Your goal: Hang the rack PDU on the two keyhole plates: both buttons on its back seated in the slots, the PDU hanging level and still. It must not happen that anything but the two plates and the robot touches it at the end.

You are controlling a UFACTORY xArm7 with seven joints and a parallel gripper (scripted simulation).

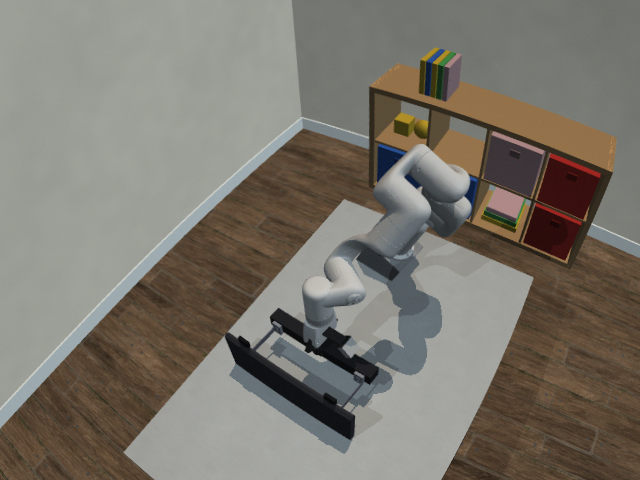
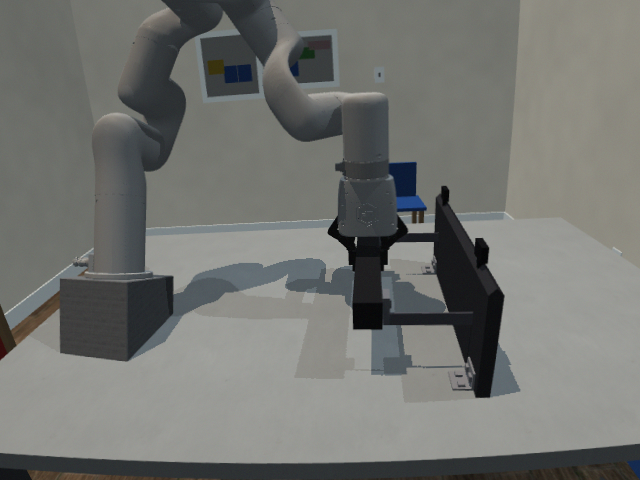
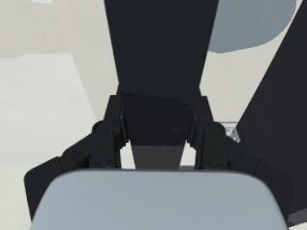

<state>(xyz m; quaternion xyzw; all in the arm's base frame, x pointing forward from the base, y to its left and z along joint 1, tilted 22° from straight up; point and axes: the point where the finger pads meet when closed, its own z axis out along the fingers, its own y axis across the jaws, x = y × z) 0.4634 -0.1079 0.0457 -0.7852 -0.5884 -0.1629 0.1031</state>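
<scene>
The rack PDU (image 1: pixel 324 345) is a long black bar, held level a little above the grey table. My gripper (image 2: pixel 368 254) points straight down and is shut on its middle; the PDU also shows in the side view (image 2: pixel 368 295) and fills the wrist view (image 3: pixel 160 57) between my fingers. Beside it stands a black upright board (image 2: pixel 467 294), parallel to the PDU. Two dark arms (image 2: pixel 429 317) reach from the board to the PDU's side. Small grey plates (image 2: pixel 460 379) sit at the board's foot. The PDU's back buttons are hidden, so I cannot tell whether they are seated.
The arm's grey base block (image 2: pixel 116 315) stands on the table to the left. A wooden shelf (image 1: pixel 491 160) with bins and books is against the far wall. A blue chair (image 2: pixel 408 193) stands behind the table.
</scene>
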